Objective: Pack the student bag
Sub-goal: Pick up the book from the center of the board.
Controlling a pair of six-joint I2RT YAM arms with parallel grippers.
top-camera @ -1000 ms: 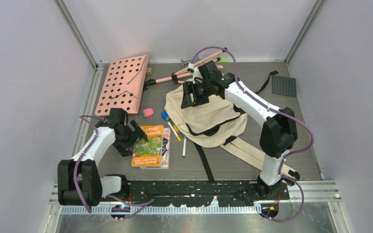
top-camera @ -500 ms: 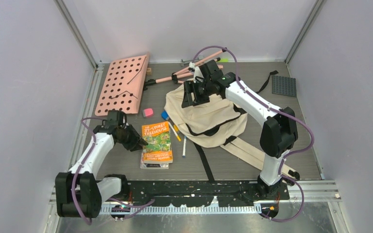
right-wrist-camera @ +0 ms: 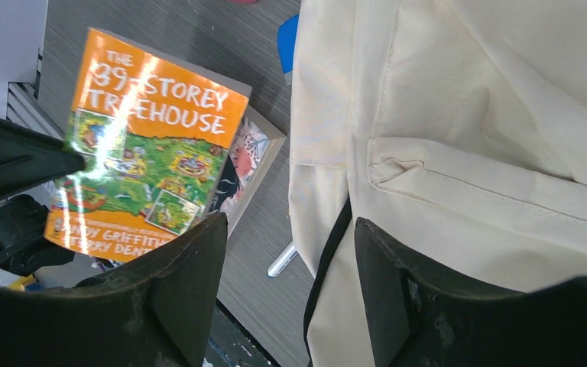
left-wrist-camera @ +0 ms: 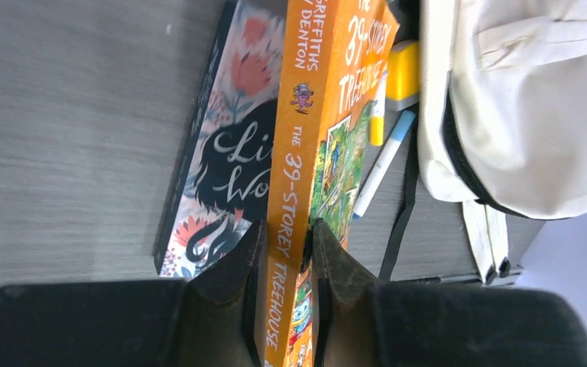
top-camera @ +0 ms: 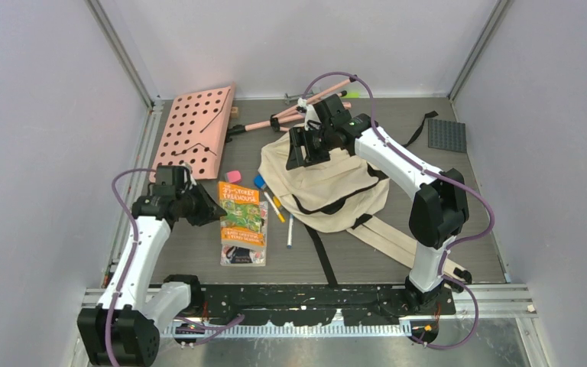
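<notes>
The student bag (top-camera: 329, 183) lies slumped mid-table, cream cloth with black zippers; it also shows in the left wrist view (left-wrist-camera: 520, 115) and the right wrist view (right-wrist-camera: 489, 153). My left gripper (left-wrist-camera: 287, 245) is shut on the spine edge of an orange book (left-wrist-camera: 298, 153), "The 39-Storey Treehouse", tilted up off a dark floral book (left-wrist-camera: 222, 168). From above, the left gripper (top-camera: 212, 212) holds the orange book (top-camera: 242, 214) at its left edge. My right gripper (top-camera: 299, 157) hangs open over the bag's far-left corner; the bag's cream cloth shows between its fingers (right-wrist-camera: 191, 283).
Pens (top-camera: 275, 206) and a white marker (top-camera: 290, 229) lie between the books and the bag. A pink eraser (top-camera: 233, 177), a pink perforated board (top-camera: 192, 134) and pink rods (top-camera: 306, 107) sit at the back. A grey plate (top-camera: 446, 134) is far right. Black straps (top-camera: 321, 256) trail forward.
My left gripper has shut on the orange book and carried its edge up and away from me, uncovering the floral book beneath. The right arm has stayed put.
</notes>
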